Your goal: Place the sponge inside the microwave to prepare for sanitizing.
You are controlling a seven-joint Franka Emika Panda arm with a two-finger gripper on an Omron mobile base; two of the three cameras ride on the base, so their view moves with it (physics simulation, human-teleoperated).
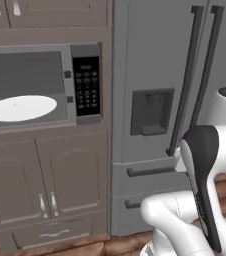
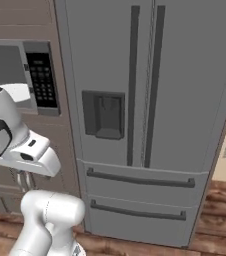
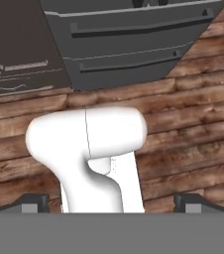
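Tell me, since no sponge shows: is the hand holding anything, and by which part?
Nothing is held: the hand is open, its fingertips wide apart over bare wood floor.

Nothing readable here tbh. The dark grey box microwave [image 1: 45, 85] has a black keypad panel [image 1: 86, 86], but its markings are just blur.

You are looking at an arm [image 1: 205, 200] wearing glossy white rounded shells | a black band is running down one link, edged with small dark ridges | a dark round joint cap is carrying a small white mark | two dark finger tips [image 3: 33, 202] are showing
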